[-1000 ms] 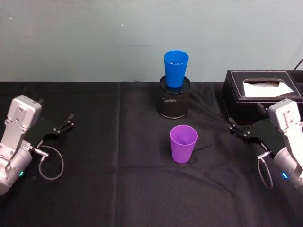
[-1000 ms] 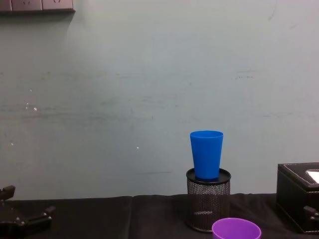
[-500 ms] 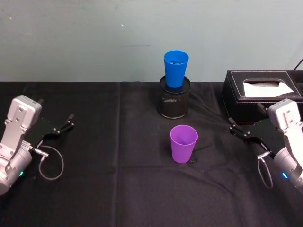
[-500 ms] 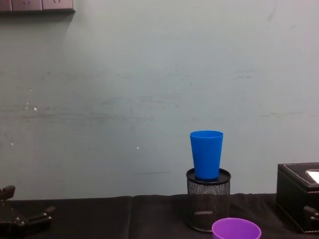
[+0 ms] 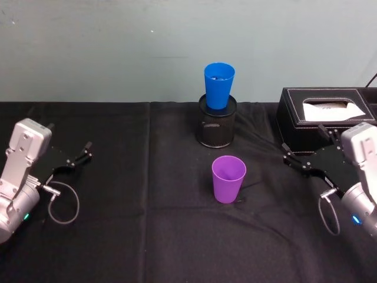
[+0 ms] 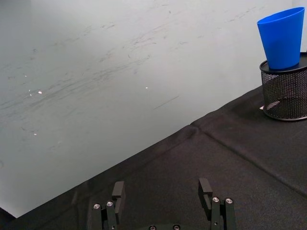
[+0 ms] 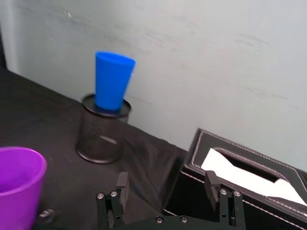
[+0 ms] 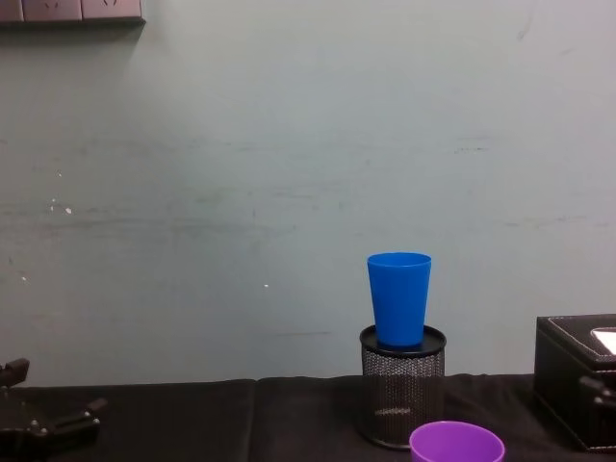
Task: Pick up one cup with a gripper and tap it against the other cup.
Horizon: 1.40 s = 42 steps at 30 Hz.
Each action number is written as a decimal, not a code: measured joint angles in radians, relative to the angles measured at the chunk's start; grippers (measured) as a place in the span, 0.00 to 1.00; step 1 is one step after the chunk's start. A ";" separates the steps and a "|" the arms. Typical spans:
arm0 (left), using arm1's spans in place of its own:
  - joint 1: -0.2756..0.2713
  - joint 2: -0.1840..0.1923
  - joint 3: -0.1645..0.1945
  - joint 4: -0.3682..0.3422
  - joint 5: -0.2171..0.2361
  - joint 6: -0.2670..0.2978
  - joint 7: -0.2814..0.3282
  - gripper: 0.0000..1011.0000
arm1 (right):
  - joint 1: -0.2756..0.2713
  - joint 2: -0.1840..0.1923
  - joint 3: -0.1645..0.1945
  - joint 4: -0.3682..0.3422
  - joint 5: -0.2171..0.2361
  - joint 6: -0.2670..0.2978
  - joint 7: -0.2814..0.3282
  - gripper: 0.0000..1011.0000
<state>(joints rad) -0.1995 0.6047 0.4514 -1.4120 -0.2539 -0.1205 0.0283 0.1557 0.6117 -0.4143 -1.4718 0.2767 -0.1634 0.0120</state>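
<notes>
Right claw [image 7: 166, 182], jaws apart, has just edged upward: no closer to the purple cup [image 5: 228, 178]. Left claw [image 6: 161, 187] parked, apart.

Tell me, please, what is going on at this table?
Nothing is held yet. The purple cup stands upright on the black cloth, with the blue cup seated on a mesh holder behind it. The right tool is open beside the tissue box, the left tool open and idle at the far left.
</notes>
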 joint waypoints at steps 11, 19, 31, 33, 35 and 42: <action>0.000 0.000 0.000 0.000 0.000 0.000 0.000 0.99 | -0.131 0.043 0.047 -0.108 0.121 -0.072 0.145 0.99; 0.000 0.000 0.000 0.000 0.000 0.000 0.000 0.99 | -0.196 0.041 0.032 -0.107 0.186 -0.132 0.279 0.99; 0.000 0.000 0.000 0.000 0.000 0.000 0.000 0.99 | -0.146 -0.033 0.000 -0.039 0.135 -0.128 0.314 0.99; 0.000 0.000 0.000 0.000 0.000 0.000 0.000 0.99 | -0.137 -0.043 -0.004 -0.031 0.127 -0.122 0.318 0.99; 0.000 0.000 0.000 0.000 0.000 0.000 0.000 0.99 | -0.121 -0.058 -0.009 -0.018 0.116 -0.113 0.319 0.99; 0.000 0.000 0.000 0.000 0.000 0.000 0.000 0.99 | -0.081 -0.100 -0.020 0.019 0.092 -0.091 0.334 0.99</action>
<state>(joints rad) -0.1995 0.6047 0.4514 -1.4120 -0.2539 -0.1205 0.0283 0.0744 0.5118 -0.4347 -1.4527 0.3688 -0.2546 0.3460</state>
